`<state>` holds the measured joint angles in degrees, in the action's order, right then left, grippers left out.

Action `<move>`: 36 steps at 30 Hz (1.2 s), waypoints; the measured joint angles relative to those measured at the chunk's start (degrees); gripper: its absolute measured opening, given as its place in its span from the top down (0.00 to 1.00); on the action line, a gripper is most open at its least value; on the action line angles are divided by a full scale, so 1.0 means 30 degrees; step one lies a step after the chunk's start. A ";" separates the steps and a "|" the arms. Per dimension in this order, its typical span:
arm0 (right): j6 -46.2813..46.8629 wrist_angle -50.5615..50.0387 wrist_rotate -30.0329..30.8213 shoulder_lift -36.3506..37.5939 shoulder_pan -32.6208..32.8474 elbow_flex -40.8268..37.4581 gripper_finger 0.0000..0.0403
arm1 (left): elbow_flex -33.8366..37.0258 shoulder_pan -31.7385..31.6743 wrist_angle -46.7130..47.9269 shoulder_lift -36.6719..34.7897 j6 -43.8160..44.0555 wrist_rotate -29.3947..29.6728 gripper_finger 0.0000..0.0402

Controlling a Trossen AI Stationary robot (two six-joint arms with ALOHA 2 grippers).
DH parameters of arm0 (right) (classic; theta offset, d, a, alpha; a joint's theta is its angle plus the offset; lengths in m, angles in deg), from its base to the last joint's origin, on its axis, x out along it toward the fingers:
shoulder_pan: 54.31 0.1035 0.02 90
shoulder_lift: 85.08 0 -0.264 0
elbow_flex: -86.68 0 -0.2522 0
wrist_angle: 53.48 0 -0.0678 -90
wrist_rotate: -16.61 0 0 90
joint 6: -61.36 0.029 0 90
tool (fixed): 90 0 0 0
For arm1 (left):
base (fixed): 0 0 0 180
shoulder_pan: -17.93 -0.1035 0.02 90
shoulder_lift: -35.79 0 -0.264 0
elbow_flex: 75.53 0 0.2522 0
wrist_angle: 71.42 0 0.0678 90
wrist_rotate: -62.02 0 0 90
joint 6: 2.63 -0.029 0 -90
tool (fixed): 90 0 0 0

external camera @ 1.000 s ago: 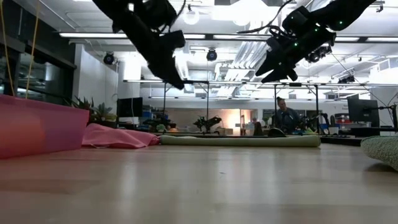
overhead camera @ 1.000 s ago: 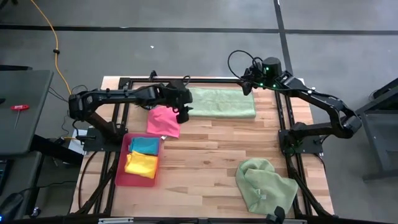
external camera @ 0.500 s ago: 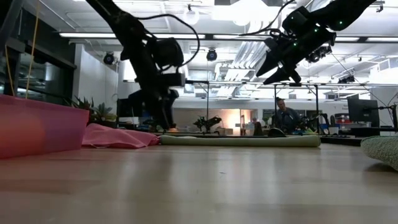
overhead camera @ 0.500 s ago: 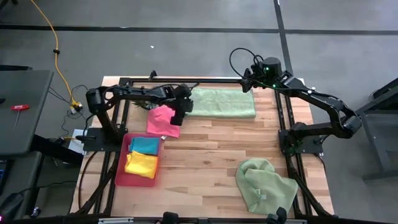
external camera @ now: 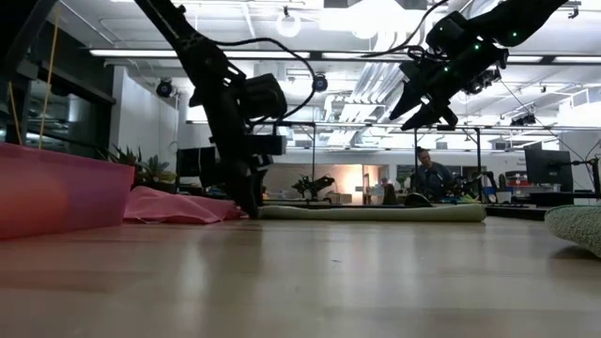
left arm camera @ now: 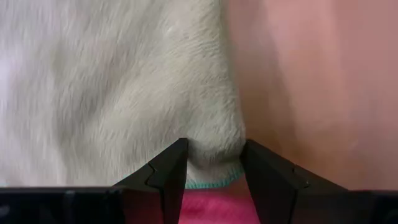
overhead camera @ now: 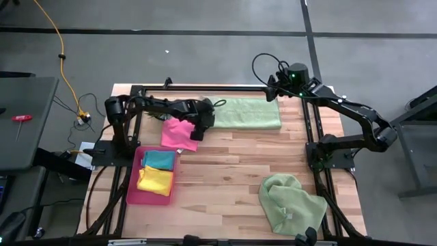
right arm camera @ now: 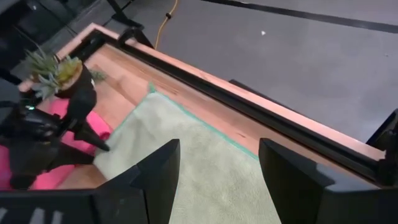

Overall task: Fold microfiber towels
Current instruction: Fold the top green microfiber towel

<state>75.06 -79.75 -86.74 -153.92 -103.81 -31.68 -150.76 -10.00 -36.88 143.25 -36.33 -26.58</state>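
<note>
The left tool (left arm camera: 211, 163) straddles the left corner of the folded pale green towel (overhead camera: 246, 113) with fingers apart; the right tool (right arm camera: 217, 171) hangs spread above its far right end.

floor: grey concrete (overhead camera: 205, 58), dark seam lines around worktop (overhead camera: 225, 171)
cable: yellow (overhead camera: 63, 55), on floor left of worktop
ceiling: strip lights (external camera: 141, 53), beyond worktop
person: seated far behind worktop (external camera: 430, 176)
</note>
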 joint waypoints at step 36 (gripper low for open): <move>-0.5437 -0.6536 -0.1390 -0.0073 0.0029 0.0000 0.48 | 0.0051 0.0553 0.1129 -0.1219 0.4718 -0.0921 0.64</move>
<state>58.74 -99.35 -90.91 -154.14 -103.72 -31.68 -150.61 -8.34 -33.49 139.60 -22.18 -29.34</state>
